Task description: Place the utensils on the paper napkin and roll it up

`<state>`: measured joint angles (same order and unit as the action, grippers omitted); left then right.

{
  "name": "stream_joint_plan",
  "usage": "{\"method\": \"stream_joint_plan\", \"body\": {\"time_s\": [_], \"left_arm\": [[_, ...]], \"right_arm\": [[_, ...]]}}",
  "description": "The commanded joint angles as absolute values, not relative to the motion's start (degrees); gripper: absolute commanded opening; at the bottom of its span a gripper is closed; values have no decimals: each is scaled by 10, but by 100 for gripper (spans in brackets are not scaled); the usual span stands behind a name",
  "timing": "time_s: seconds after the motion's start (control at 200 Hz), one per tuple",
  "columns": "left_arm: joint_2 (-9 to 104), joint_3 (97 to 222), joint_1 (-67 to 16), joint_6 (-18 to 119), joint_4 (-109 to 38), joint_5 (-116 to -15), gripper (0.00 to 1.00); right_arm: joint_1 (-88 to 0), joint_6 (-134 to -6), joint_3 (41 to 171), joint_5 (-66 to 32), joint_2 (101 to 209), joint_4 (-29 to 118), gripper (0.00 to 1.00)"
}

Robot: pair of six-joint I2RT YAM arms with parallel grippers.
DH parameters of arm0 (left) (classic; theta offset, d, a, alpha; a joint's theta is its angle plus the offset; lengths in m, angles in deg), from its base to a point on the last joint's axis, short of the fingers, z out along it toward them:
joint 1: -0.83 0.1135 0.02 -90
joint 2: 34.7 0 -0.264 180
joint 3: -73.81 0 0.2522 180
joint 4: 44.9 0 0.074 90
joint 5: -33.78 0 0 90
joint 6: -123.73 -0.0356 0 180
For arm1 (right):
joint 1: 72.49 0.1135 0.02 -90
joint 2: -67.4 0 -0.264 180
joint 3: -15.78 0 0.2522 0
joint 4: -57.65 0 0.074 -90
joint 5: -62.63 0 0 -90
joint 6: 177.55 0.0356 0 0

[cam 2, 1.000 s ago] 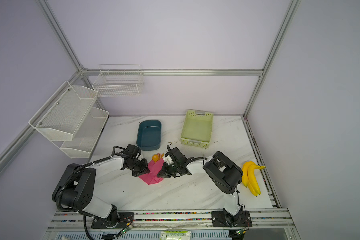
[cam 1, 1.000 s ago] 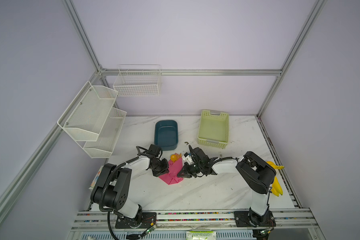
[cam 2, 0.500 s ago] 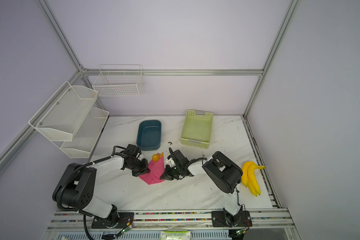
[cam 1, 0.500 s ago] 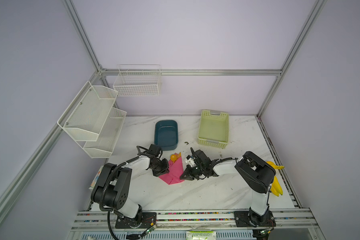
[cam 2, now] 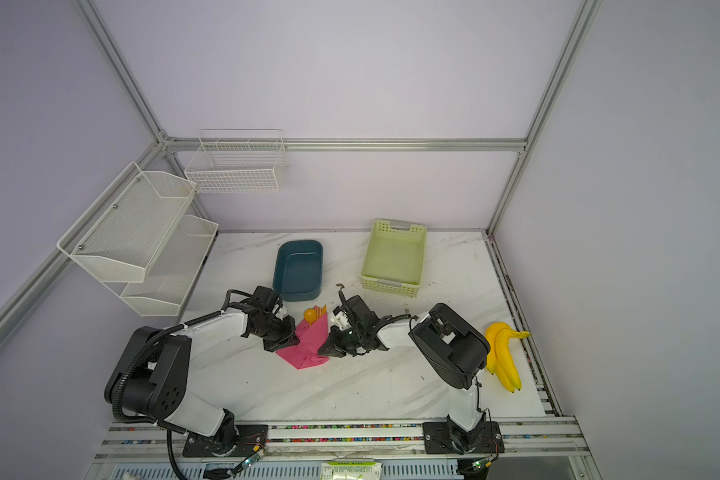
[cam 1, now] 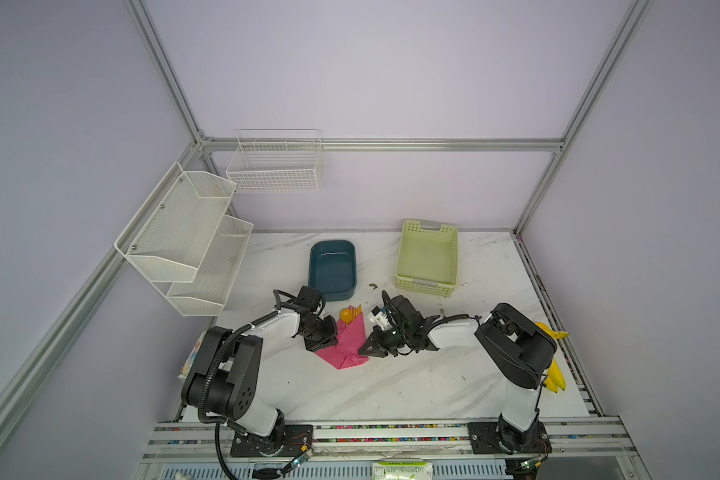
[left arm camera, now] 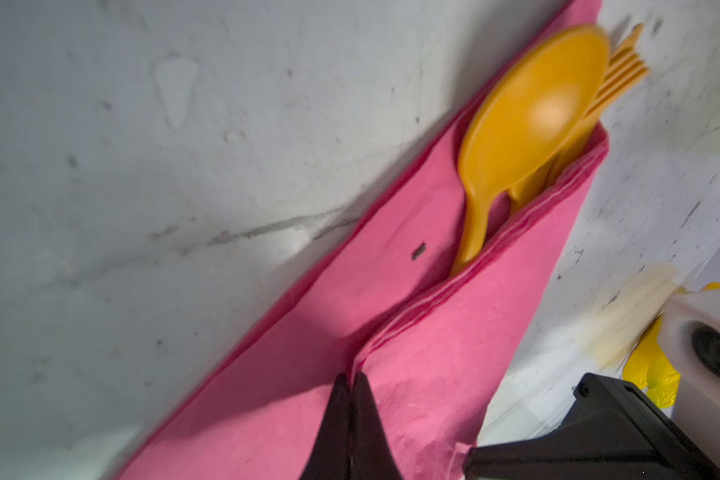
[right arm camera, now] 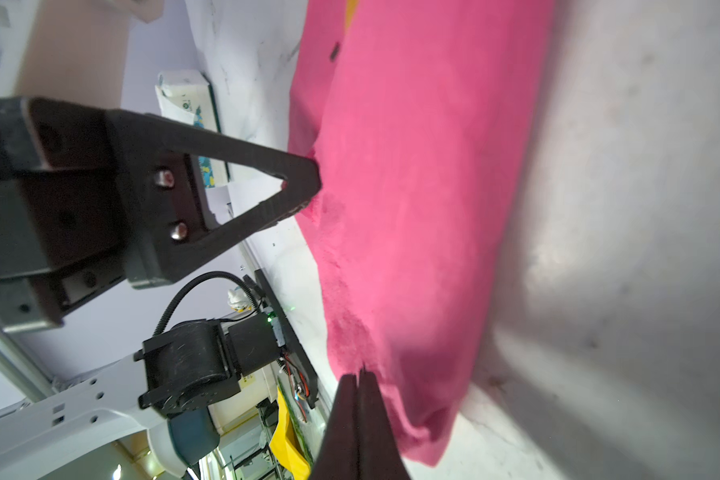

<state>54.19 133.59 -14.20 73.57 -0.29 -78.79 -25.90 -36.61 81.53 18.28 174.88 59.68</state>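
Far left of the counter (cam 1: 395, 395): nothing in play.

Left gripper (cam 1: 324, 340): low over the marble, jaws together, tips on the left long edge of the paper napkin (cam 1: 350, 345). In the left wrist view the closed tips meet just where the folded-over ply ends. I cannot tell whether a ply is nipped between them or only pinned down.

Middle: the napkin lies part-folded as a narrow pink wedge. Its long axis runs from the far side of the counter toward the near rail, slightly slanted. The utensils (cam 1: 349, 313) are tucked inside the fold. The spoon (left arm camera: 533, 120) bowl and the fork (left arm camera: 626, 68) tines stick out past the far end, with the handles covered. The third piece cannot be told apart. A flat, unrolled flap spreads out on the left arm's side.

Right gripper (cam 1: 364, 351): touching the right long edge, closer to the near end than its partner. The jaws are pressed together, with the tips at the ragged paper edge in the right wrist view. A grip on the paper is not certain here either.

Far right: bananas (cam 2: 504, 353), well apart, not involved.

Reading: placing looks done and the rolling is partway.
- The roll has to turn across the long axis, so the bundle should travel sideways toward the left flap.
- Both arms are equally near, one on each long edge.
- The right one sits behind the bundle and seems placed to push, the left to hold the flap flat.

Risks: the utensils could slide out of the open far end, or the soft paper could tear at the tips.
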Motion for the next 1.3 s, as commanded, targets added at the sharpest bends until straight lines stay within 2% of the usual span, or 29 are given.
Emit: {"method": "stream_joint_plan", "body": {"time_s": [0.0,0.2,0.365,0.67,0.74,1.045,1.145,1.295], "left_arm": [[543,1388,-142,715,8,-797,0],[560,1385,-143,708,8,-797,0],[564,1380,-143,705,12,-808,0],[554,1373,-144,698,31,-800,0],[542,1383,-144,699,39,-789,7],[491,1472,-160,692,122,-754,25],[500,1486,-190,706,133,-755,24],[527,1466,-240,731,103,-765,17]], "right_arm": [[-256,-343,826,227,1760,655,5],[-252,-351,817,247,1795,658,5],[-259,-377,804,197,1813,588,2],[-264,-384,800,184,1806,572,2],[-264,-384,800,184,1808,572,2],[-264,-358,786,177,1804,598,2],[-265,-321,765,176,1798,642,1],[-264,-275,742,164,1790,686,0]]}}
